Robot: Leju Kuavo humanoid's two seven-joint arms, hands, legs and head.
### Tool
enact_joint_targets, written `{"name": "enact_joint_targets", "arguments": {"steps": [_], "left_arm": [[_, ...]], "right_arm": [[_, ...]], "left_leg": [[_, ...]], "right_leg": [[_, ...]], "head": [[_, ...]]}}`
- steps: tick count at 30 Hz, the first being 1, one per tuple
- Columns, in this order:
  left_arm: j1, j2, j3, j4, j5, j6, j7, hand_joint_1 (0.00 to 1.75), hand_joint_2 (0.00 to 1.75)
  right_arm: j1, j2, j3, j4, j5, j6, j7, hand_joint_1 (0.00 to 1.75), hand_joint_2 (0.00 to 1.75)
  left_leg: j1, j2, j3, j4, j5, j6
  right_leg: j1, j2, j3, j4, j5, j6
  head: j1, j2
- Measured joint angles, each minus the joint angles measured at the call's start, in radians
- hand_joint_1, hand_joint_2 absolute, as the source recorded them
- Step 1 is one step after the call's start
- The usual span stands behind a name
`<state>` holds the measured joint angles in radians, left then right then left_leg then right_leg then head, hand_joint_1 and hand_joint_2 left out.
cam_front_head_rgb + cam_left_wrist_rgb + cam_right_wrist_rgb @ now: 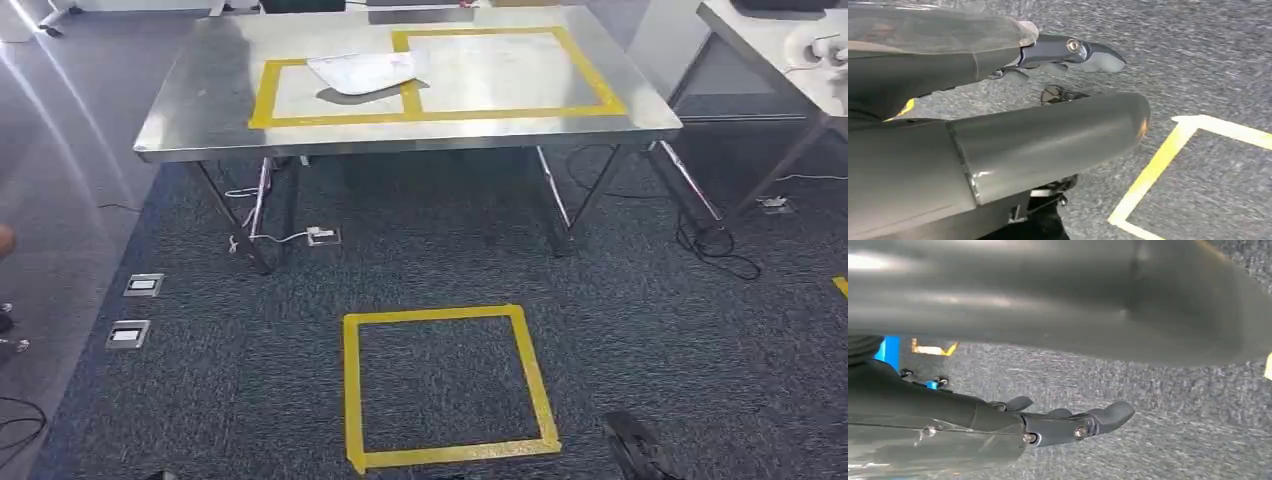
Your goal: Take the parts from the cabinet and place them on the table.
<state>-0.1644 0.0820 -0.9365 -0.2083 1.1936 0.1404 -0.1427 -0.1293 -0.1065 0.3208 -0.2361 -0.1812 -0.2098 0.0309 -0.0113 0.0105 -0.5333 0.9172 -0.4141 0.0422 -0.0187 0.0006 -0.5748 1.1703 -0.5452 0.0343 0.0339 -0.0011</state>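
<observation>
Hands, left hand (1058,55) and right hand (1068,422), hang spread and empty above carpet (640,330); no writing legible.

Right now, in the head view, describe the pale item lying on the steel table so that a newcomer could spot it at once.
Start at the steel table across the carpet. Two yellow tape rectangles adjoin on its top: a smaller left rectangle and a larger right rectangle. The white flat bag lies across the tape strip that they share, mostly in the left one, the sole loose thing on that top.
</observation>
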Motion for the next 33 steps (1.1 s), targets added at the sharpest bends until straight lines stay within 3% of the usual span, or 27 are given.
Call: {"name": "enact_joint_targets", "arguments": {"steps": [2, 3, 6, 7, 8, 9, 11, 12, 13, 14, 15, 17, 18, 19, 22, 23, 24, 26, 27, 28, 29, 30, 32, 33], "left_arm": [[0.0, 0.001, 0.0, 0.0, 0.0, 0.0, 0.0, 0.0, 0.0], [0.0, 0.002, 0.0, 0.0, 0.0, 0.0, 0.0, 0.0, 0.0], [0.001, 0.002, 0.0, 0.0, 0.0, 0.0, 0.0, 0.0, 0.0], [0.001, 0.003, 0.0, 0.0, 0.0, 0.0, 0.0, 0.0, 0.0], [0.002, 0.004, 0.0, 0.0, 0.0, 0.0, 0.0, 0.0, 0.0], [0.001, 0.004, 0.0, 0.0, 0.0, 0.0, 0.0, 0.0, 0.0], [0.001, 0.004, 0.0, 0.0, 0.0, 0.0, 0.0, 0.0, 0.0], [0.001, 0.004, 0.0, 0.0, 0.0, 0.0, 0.0, 0.0, 0.0], [0.003, 0.004, 0.0, 0.0, 0.0, 0.0, 0.0, 0.0, 0.0], [0.004, 0.004, 0.0, 0.0, 0.0, 0.0, 0.0, 0.0, 0.0], [0.004, 0.005, 0.0, 0.0, 0.0, 0.0, 0.0, 0.0, 0.0], [0.002, 0.006, 0.0, 0.0, 0.0, 0.001, 0.0, 0.0, 0.0], [-0.001, 0.006, 0.0, 0.0, 0.0, 0.001, 0.0, 0.0, 0.0], [-0.002, 0.006, 0.0, 0.0, 0.0, 0.0, 0.0, 0.0, 0.0], [0.0, 0.008, 0.0, 0.0, -0.003, 0.0, -0.001, 0.0, 0.0], [-0.001, 0.008, 0.0, 0.0, -0.005, 0.0, -0.001, 0.0, 0.0], [-0.003, 0.008, 0.0, 0.0, -0.008, 0.0, -0.001, 0.0, 0.0], [-0.003, 0.011, 0.0, 0.0, -0.013, 0.002, -0.001, 0.0, 0.0], [-0.003, 0.011, 0.0, 0.0, -0.015, 0.002, -0.001, 0.0, 0.0], [-0.003, 0.01, 0.0, 0.0, -0.018, 0.003, 0.003, 0.0, 0.0], [-0.003, 0.01, 0.0, 0.0, -0.019, 0.003, 0.005, 0.0, 0.0], [-0.003, 0.01, 0.0, 0.0, -0.019, 0.003, 0.006, 0.0, 0.0], [-0.004, 0.01, 0.0, 0.0, -0.019, 0.003, 0.006, 0.0, 0.0], [-0.004, 0.01, 0.0, 0.0, -0.018, 0.003, 0.006, 0.0, 0.0]], "right_arm": [[-0.009, -0.002, 0.0, 0.0, 0.001, 0.0, 0.0, 0.0, 0.0], [-0.013, -0.003, 0.0, 0.0, 0.002, 0.0, 0.0, 0.0, 0.0], [-0.015, -0.004, 0.0, 0.0, 0.002, 0.0, 0.001, 0.0, 0.0], [-0.012, -0.004, 0.0, 0.001, 0.002, 0.0, 0.002, 0.0, 0.0], [-0.014, -0.004, 0.0, 0.001, 0.002, 0.0, 0.002, 0.0, 0.0], [-0.019, -0.004, 0.0, 0.001, 0.002, 0.0, 0.002, 0.0, 0.0], [-0.021, -0.004, 0.0, 0.001, 0.002, 0.0, 0.002, 0.0, 0.0], [-0.021, -0.004, 0.0, 0.001, 0.002, 0.0, 0.001, 0.0, 0.0], [-0.021, -0.004, 0.0, 0.001, 0.001, 0.0, 0.0, 0.0, 0.0], [-0.022, -0.004, 0.0, 0.001, 0.0, 0.0, -0.002, 0.0, 0.0], [-0.023, -0.004, 0.0, 0.001, 0.0, 0.0, -0.003, 0.0, 0.0], [-0.028, -0.004, 0.0, 0.001, 0.0, 0.0, -0.005, 0.0, 0.0], [-0.032, -0.004, 0.001, 0.001, 0.0, 0.0, -0.006, 0.0, 0.0], [-0.037, -0.006, 0.001, 0.001, -0.002, 0.0, -0.007, 0.0, 0.0], [-0.045, -0.006, 0.002, 0.001, -0.011, -0.001, -0.011, 0.0, 0.0], [-0.045, -0.006, 0.002, 0.001, -0.016, -0.002, -0.014, 0.0, 0.0], [-0.045, -0.006, 0.003, 0.001, -0.022, -0.002, -0.016, 0.0, 0.0], [-0.046, -0.007, 0.003, 0.001, -0.03, -0.003, -0.022, 0.0, 0.0], [-0.046, -0.007, 0.003, 0.001, -0.034, -0.005, -0.025, 0.0, 0.0], [-0.045, -0.008, 0.003, 0.001, -0.039, -0.006, -0.029, 0.0, 0.0], [-0.045, -0.009, 0.003, 0.001, -0.042, -0.006, -0.033, 0.0, 0.0], [-0.045, -0.009, 0.003, 0.001, -0.044, -0.007, -0.035, 0.0, 0.0], [-0.048, -0.011, 0.003, 0.001, -0.045, -0.007, -0.038, 0.0, 0.0], [-0.051, -0.013, 0.003, 0.001, -0.045, -0.007, -0.04, 0.0, 0.0]], "left_leg": [[-0.001, 0.001, -0.005, 0.007, 0.005, -0.005], [-0.006, 0.001, -0.01, 0.01, 0.008, -0.011], [-0.002, 0.002, -0.019, 0.015, 0.022, -0.027], [-0.006, 0.0, -0.022, 0.015, 0.028, -0.033], [-0.002, -0.004, -0.03, 0.03, 0.013, -0.037], [-0.001, -0.009, -0.054, 0.077, -0.037, -0.045], [0.007, -0.008, -0.122, 0.241, -0.14, -0.055], [0.01, -0.009, -0.15, 0.318, -0.172, -0.059], [0.013, -0.008, -0.16, 0.358, -0.181, -0.063], [0.017, -0.008, -0.143, 0.34, -0.165, -0.064], [0.02, -0.008, -0.1, 0.275, -0.131, -0.065], [0.023, -0.008, 0.019, 0.078, -0.058, -0.063], [0.024, -0.009, 0.05, 0.005, -0.064, -0.06], [0.017, -0.01, 0.048, 0.006, -0.052, -0.048], [0.009, -0.011, 0.038, 0.011, -0.042, -0.028], [0.015, -0.007, 0.035, 0.003, -0.031, -0.014], [0.013, -0.005, 0.028, 0.003, -0.026, -0.007], [0.01, -0.003, 0.013, 0.004, -0.015, 0.003], [0.007, -0.003, 0.003, 0.005, -0.008, 0.004], [0.005, -0.003, -0.005, 0.005, -0.002, 0.003], [0.003, -0.003, -0.012, 0.006, 0.002, 0.003], [0.001, -0.003, -0.018, 0.007, 0.007, 0.002], [0.001, -0.003, -0.024, 0.01, 0.014, -0.003], [0.0, -0.003, -0.025, 0.011, 0.018, -0.007]], "right_leg": [[0.002, 0.0, 0.124, -0.205, 0.064, -0.01], [0.005, 0.0, 0.14, -0.244, 0.046, -0.014], [0.013, 0.002, 0.128, -0.245, 0.055, -0.024], [0.007, 0.0, 0.125, -0.251, 0.065, -0.033], [0.001, -0.005, 0.122, -0.256, 0.074, -0.037], [0.002, -0.004, 0.118, -0.256, 0.084, -0.044], [0.004, -0.004, 0.096, -0.255, 0.1, -0.049], [0.005, -0.004, 0.085, -0.254, 0.106, -0.049], [0.005, -0.004, 0.076, -0.253, 0.113, -0.048], [0.005, -0.004, 0.068, -0.252, 0.118, -0.046], [0.005, -0.004, 0.061, -0.249, 0.123, -0.043], [0.002, -0.003, 0.052, -0.241, 0.128, -0.036], [0.003, -0.003, 0.047, -0.237, 0.131, -0.03], [0.007, -0.003, 0.042, -0.234, 0.133, -0.024], [0.001, -0.002, 0.038, -0.236, 0.146, -0.003], [-0.003, -0.001, 0.034, -0.227, 0.137, 0.002], [-0.002, -0.001, 0.016, -0.194, 0.1, 0.003], [-0.001, -0.001, -0.046, -0.03, -0.012, 0.005], [0.0, -0.001, -0.074, 0.058, -0.051, 0.007], [-0.001, -0.001, -0.084, 0.108, -0.068, 0.007], [0.0, -0.001, -0.071, 0.104, -0.061, 0.007], [0.0, -0.001, -0.031, 0.05, -0.035, 0.003], [0.001, -0.001, 0.094, -0.149, 0.041, -0.007], [0.003, -0.001, 0.139, -0.236, 0.043, -0.013]], "head": [[0.005, 0.0], [0.007, 0.0], [0.003, 0.0], [0.0, 0.0], [0.001, 0.0], [-0.008, 0.0], [-0.025, 0.0], [-0.029, 0.0], [-0.032, 0.0], [-0.034, 0.0], [-0.036, 0.0], [-0.039, 0.0], [-0.04, 0.0], [-0.039, 0.0], [-0.031, 0.0], [-0.034, 0.0], [-0.031, 0.0], [-0.013, 0.0], [-0.008, 0.0], [-0.005, 0.0], [-0.003, 0.0], [0.001, 0.0], [0.008, 0.0], [0.012, 0.0]]}}
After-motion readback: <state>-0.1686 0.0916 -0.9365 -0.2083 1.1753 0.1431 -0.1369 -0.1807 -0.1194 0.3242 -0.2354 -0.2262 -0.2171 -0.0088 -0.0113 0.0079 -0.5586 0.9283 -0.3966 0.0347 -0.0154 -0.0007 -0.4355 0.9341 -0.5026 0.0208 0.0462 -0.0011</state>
